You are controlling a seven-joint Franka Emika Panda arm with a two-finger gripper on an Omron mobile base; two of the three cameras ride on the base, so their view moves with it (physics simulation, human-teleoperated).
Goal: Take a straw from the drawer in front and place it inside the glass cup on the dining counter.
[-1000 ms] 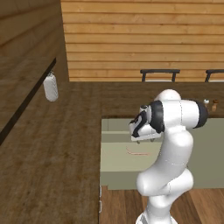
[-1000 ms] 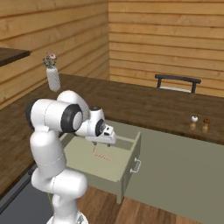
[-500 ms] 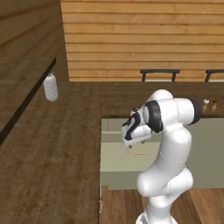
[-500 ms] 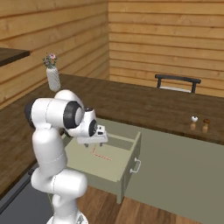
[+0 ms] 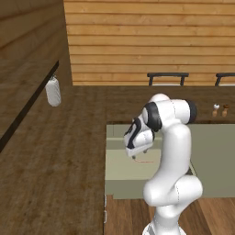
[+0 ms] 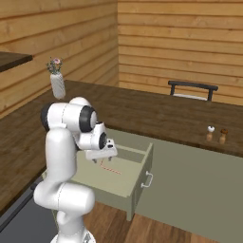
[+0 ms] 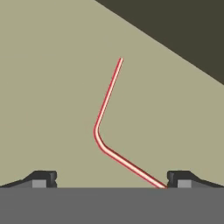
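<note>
1. The drawer [image 6: 124, 182] stands pulled out from the sage-green cabinet, its pale floor showing
2. The straw [image 7: 107, 131] lies flat on the drawer floor; in the hand view it is reddish with a bend in it, not straight
3. The gripper [image 7: 111, 179] hangs above the drawer with its jaws spread wide, grasping nothing; the straw's lower end runs toward the right fingertip [image 7: 179, 179]
4. From the right base view the gripper [image 6: 100, 154] sits just over the straw [image 6: 110, 169]
5. A white vase [image 6: 57, 84] with flowers stands on the dark wood counter [image 6: 156, 116]; two small shakers [image 6: 216, 135] stand farther right
</note>
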